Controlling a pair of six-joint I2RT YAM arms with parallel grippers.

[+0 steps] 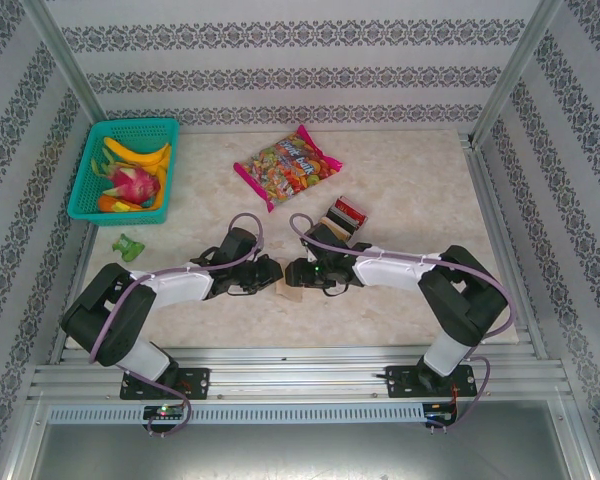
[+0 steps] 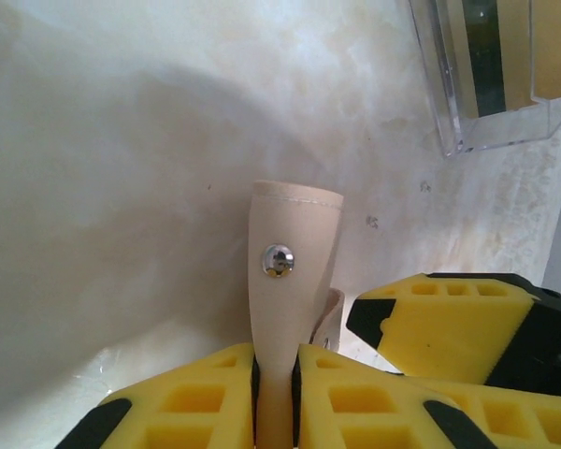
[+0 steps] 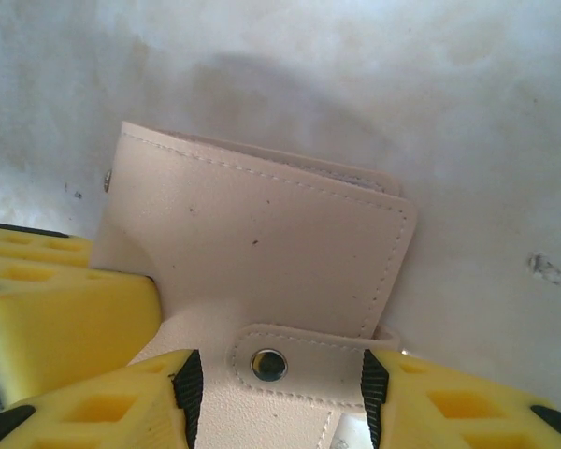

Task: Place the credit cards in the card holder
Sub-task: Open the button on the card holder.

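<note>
Zero plastic credit cards (image 1: 348,211) loaded, I reckon; left claw (image 2: 276,369) pinches side edge of tan leather card holder (image 3: 262,234), right claw (image 3: 276,379) is part open around its strap.

The card holder (image 1: 289,291) sits between left gripper (image 1: 268,276) and right gripper (image 1: 298,272); card rack (image 1: 334,222) behind it.

My left arm (image 1: 170,285) and right arm (image 1: 410,270) look alike: white-shelled links between bulky black joints. Each stands on a black base plate (image 1: 165,383), with a mauve cable (image 1: 248,222) looping along it. The left gripper (image 2: 276,363) and right gripper (image 3: 276,374) have yellow moulded fingers with square recessed pockets and black edging.
</note>
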